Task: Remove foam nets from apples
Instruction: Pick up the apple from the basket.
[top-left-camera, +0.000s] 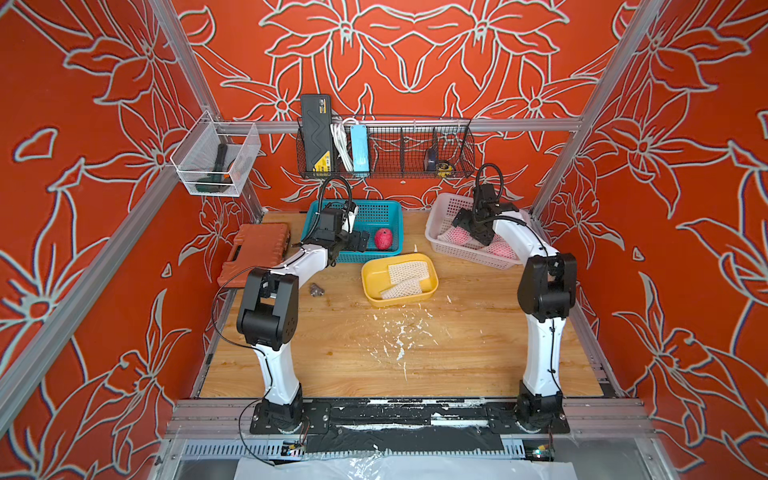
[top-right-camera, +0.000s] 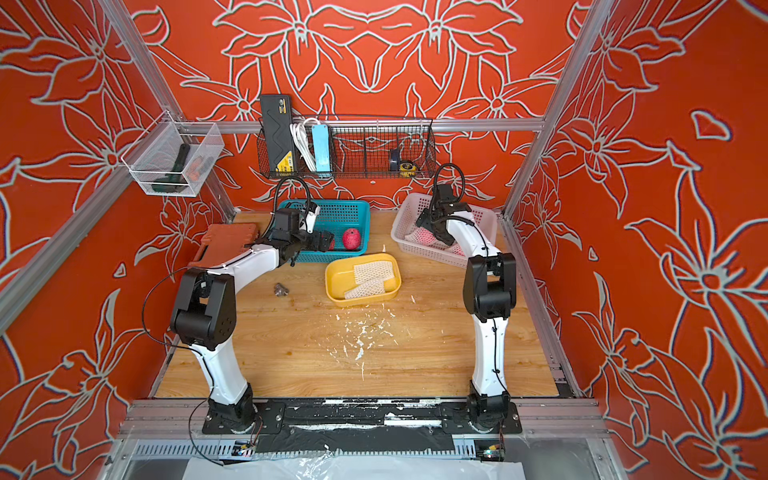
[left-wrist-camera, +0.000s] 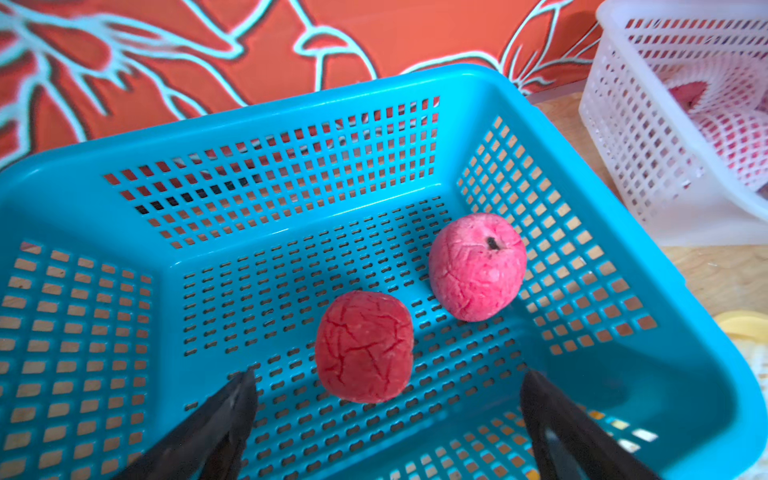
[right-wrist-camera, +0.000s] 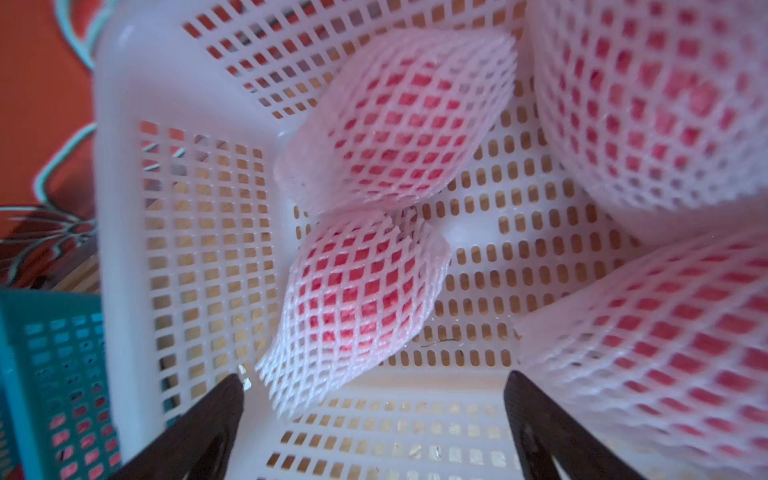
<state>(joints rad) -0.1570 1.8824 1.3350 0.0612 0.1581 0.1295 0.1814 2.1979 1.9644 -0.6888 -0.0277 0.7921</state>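
Two bare red apples (left-wrist-camera: 363, 345) (left-wrist-camera: 478, 266) lie in the blue basket (left-wrist-camera: 291, 95). My left gripper (left-wrist-camera: 388, 378) hovers open just above the nearer apple, touching neither. In both top views the left gripper (top-left-camera: 358, 241) hides that apple, so only one apple (top-left-camera: 382, 238) (top-right-camera: 351, 239) shows. Several apples in white foam nets (right-wrist-camera: 357, 299) (right-wrist-camera: 395, 124) (right-wrist-camera: 665, 95) fill the white basket (top-left-camera: 446, 208). Inside it my right gripper (right-wrist-camera: 374, 376) (top-left-camera: 482, 237) stands open beside the nearest net's loose end. Two empty foam nets (top-left-camera: 408, 271) (top-left-camera: 401, 288) lie in the yellow tray (top-left-camera: 370, 282).
An orange tool case (top-left-camera: 257, 253) lies at the table's left edge. A small grey-brown lump (top-left-camera: 318, 289) sits in front of the blue basket. White foam crumbs (top-left-camera: 399, 332) litter the middle of the wooden table. A wire rack (top-left-camera: 386, 149) hangs on the back wall.
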